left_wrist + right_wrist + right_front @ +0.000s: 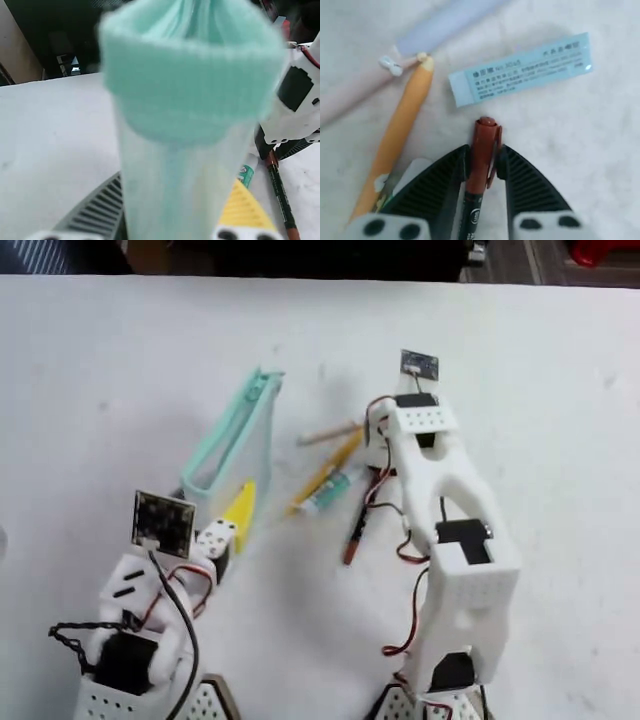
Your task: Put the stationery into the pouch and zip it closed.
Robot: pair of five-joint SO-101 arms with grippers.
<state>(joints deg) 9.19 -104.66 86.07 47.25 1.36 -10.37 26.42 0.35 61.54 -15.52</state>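
A mint-green pouch (232,435) with see-through sides lies tilted at centre left, its mouth gaping. My left gripper (235,515) is shut on its near end; in the left wrist view the pouch (190,75) stands between the grey and yellow fingers (242,207). Beside it lie an orange pen (325,473), a light blue eraser (326,495) and a pink pen (330,433). My right gripper (482,157) is shut on the cap end of a red-brown pen (481,150), which rests on the table (356,530). The eraser (520,70) and orange pen (395,140) lie just beyond its fingertips.
The white table (520,360) has free room to the right and at the far side. A lavender pen (445,25) and the pink one (350,95) lie past the orange pen. The right arm's white body (300,100) stands to the right of the pouch.
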